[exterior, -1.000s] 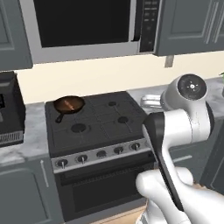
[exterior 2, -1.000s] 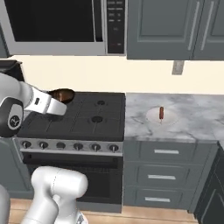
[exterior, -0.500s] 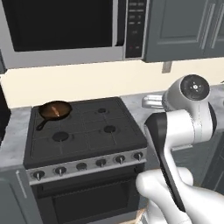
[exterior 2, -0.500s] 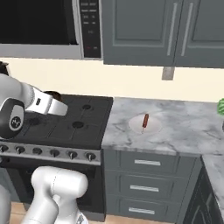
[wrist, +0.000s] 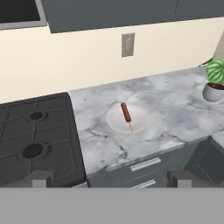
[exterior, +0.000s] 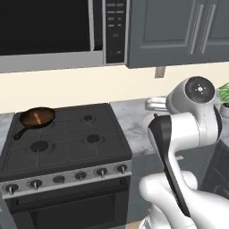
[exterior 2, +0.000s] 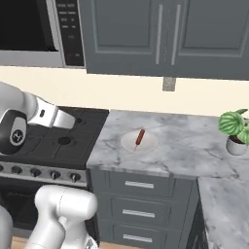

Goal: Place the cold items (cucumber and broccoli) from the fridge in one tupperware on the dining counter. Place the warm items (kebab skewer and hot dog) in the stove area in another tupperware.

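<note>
The kebab skewer (wrist: 126,113) lies flat across a white plate (wrist: 139,122) on the marble counter (wrist: 170,113), well ahead of the gripper (wrist: 109,179) and a little to the right of the midline between its fingertips (wrist: 41,178). Its thin stick end points back toward the fingers, the meaty part away from them. From the right base camera the same skewer (exterior 2: 140,137) sits on its plate (exterior 2: 148,143) just beside the stove, which fits the task's "stove area" wording; the plate probably keeps the warm food off the bare stone.

The fingers stand spread as wide as they go and hold nothing; only their two tips rise at the bottom of the hand camera, far short of the plate. That wide stance suits an approach rather than a grasp.

Nearer the fingers, to their left, the black stove top (wrist: 30,140) shows its burners. A frying pan (exterior: 36,117) rests on the rear left burner in the left base camera, with something reddish in it, possibly the hot dog, though it is too small to be sure. A potted plant (wrist: 215,81) stands at the far right of the counter. No tupperware is in sight, so the skewer looks like the first pick.
</note>
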Robot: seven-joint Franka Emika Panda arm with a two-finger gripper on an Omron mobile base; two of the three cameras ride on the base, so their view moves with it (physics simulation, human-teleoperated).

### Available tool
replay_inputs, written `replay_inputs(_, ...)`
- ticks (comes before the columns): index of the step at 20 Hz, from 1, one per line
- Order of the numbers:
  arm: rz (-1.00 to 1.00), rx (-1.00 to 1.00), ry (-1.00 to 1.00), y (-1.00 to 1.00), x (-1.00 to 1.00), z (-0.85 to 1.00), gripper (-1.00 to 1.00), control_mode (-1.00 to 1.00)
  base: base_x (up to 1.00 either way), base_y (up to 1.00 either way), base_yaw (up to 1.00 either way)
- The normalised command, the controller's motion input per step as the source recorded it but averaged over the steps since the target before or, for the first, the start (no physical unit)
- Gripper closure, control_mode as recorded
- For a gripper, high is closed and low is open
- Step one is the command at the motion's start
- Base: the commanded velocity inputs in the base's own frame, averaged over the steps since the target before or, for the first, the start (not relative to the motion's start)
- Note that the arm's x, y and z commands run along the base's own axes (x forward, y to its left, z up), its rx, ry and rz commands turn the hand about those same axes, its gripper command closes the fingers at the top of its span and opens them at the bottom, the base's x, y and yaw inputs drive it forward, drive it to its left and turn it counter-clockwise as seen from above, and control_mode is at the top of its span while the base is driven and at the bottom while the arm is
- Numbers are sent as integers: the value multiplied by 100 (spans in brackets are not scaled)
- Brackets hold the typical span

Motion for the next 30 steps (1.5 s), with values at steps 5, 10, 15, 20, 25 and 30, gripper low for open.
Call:
replay_inputs(5,0,0,0,0,0,0,-100,100,73,-30,0)
replay_inputs(10,0,13,30,-23,19,-17,-100,-100,20,-13,0)
replay_inputs(15,-10,16,44,-21,-4,-66,-100,-100,0,0,0)
replay_inputs(20,-2,17,25,-49,0,-52,-100,-100,0,0,0)
replay_inputs(25,0,11,0,-63,2,-61,-100,-100,0,0,0)
replay_inputs(30,0,1,7,-55,14,-48,-100,-100,0,0,0)
